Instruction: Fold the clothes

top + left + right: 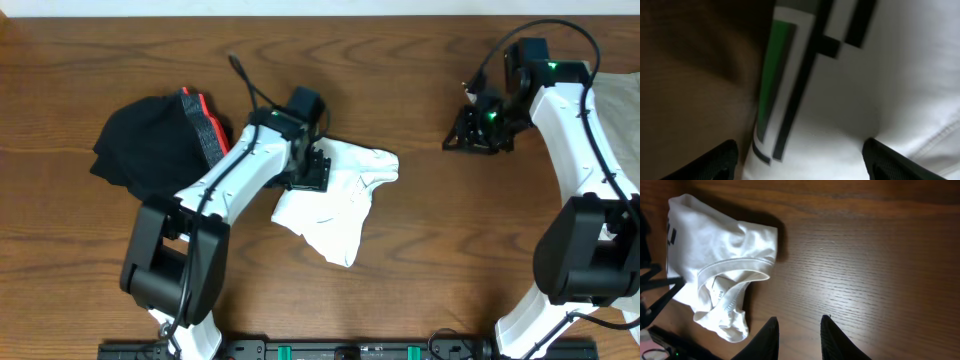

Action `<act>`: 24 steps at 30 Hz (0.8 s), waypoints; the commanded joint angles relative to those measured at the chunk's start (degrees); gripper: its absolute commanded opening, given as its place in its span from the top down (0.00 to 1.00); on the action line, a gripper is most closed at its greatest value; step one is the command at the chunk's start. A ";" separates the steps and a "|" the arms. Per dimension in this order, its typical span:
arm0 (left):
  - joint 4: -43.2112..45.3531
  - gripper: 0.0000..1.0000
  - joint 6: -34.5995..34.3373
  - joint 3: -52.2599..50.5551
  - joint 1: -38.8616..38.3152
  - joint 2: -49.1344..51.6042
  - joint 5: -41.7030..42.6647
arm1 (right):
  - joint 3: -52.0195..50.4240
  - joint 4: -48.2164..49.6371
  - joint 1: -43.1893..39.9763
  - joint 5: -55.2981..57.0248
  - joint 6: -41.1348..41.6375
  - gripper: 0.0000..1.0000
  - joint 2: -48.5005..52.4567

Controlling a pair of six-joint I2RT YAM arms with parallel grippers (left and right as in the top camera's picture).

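Note:
The clothes (pixel 340 200) are a crumpled white garment in the middle of the wooden table. My left gripper (pixel 310 168) hovers over its upper left edge. In the left wrist view the gripper (pixel 800 155) is open, its black fingertips (pixel 722 160) wide apart over white fabric (pixel 890 75) printed with black and green bars. My right gripper (pixel 470 135) is far off at the back right. Its fingers (pixel 832 340) stand apart over bare wood, the gripper (pixel 800 325) open and holding nothing. The right wrist view also shows the white garment (pixel 715 245) with its ribbed neckline.
A black garment with an orange-and-grey waistband (pixel 150 140) lies just left of the left arm. A beige garment (pixel 622 100) shows at the right edge. A black cable (pixel 245 80) loops behind the left wrist. A black rail (pixel 340 350) runs along the front edge.

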 commanded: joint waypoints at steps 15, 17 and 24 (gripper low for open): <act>10.03 0.10 10.08 -7.10 8.24 2.51 20.37 | 0.81 -1.14 2.03 -0.85 -1.90 0.73 -1.55; 10.03 0.11 12.48 -7.13 8.48 3.45 23.76 | 0.81 -1.40 2.03 -0.87 -1.90 0.74 -1.55; 10.12 0.41 23.32 -7.13 8.17 8.37 39.26 | 0.81 -1.88 2.03 -0.87 -1.88 0.74 -1.55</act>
